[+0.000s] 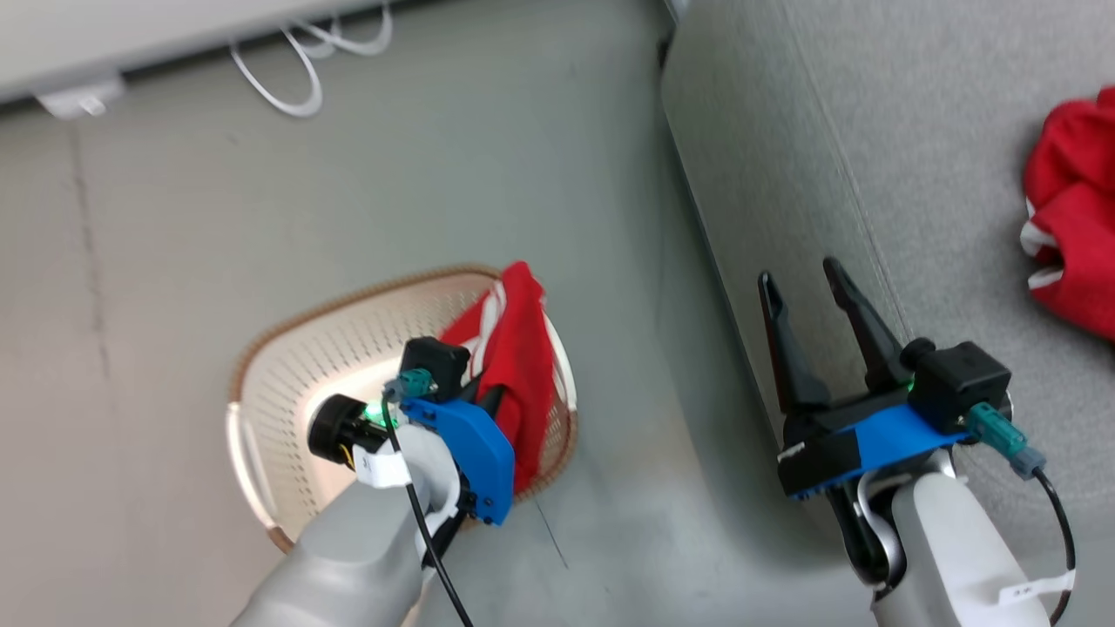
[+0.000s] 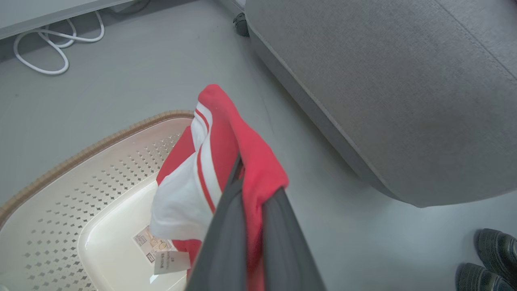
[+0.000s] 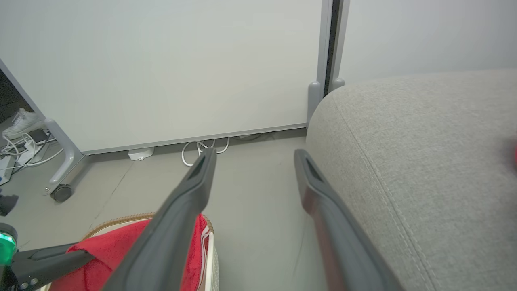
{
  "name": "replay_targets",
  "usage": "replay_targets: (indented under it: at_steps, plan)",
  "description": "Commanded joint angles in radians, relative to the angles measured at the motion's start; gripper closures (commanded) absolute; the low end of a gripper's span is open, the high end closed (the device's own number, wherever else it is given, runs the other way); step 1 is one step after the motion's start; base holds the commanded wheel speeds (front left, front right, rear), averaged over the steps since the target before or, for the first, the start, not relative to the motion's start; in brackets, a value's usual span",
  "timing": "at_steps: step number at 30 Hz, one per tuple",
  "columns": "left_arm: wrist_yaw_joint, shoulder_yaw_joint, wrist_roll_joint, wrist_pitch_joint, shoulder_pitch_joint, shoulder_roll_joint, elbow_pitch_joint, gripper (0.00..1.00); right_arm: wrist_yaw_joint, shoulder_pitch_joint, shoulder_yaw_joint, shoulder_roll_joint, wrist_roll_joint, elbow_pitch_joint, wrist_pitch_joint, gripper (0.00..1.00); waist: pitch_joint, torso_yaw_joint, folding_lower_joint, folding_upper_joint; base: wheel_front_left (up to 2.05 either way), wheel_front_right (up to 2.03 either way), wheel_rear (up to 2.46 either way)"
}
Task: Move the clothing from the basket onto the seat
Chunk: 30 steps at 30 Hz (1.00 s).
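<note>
Head view: one red garment [image 1: 1076, 209] lay on the grey seat [image 1: 871, 131], so part of the task was done. The left tool [image 2: 258, 190] was clamped on a second garment [image 2: 214, 129], apparently the last, held above the basket [image 1: 287, 366]. The right tool [image 1: 799, 272] stood open and empty beside the seat's edge.

Looped white cable [image 1: 294, 113] lies on grey floor [image 1: 418, 174] beside a white partition [image 3: 161, 68].

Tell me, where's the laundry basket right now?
In the head view the basket sits on the floor at lower left, apart from the grey seat to its right.
</note>
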Motion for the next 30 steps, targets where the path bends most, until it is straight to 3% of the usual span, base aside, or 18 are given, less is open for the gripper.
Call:
replay_targets:
  at_steps: [1, 16, 30]
  plan:
    - [-0.002, -0.013, -0.011, -0.009, 0.017, -0.001, -0.015, 1.0, 0.0, 0.023, -0.007, 0.0, -0.011, 0.008, 0.004, 0.0, -0.127, 0.068, 0.0002, -0.0001, 0.0, 0.0, 0.0]
    - [-0.002, -0.11, -0.162, -0.043, -0.012, -0.011, -0.195, 1.0, 0.0, 0.153, -0.005, 0.0, -0.001, 0.005, 0.092, 0.0, -0.391, 0.133, 0.0002, -0.0001, 0.0, 0.0, 0.0]
    - [0.029, -0.171, -0.244, -0.052, -0.179, -0.01, -0.302, 1.0, 0.0, 0.183, 0.028, 0.0, 0.002, -0.031, 0.137, 0.0, -0.43, 0.148, 0.0002, -0.0001, 0.0, 0.0, 0.0]
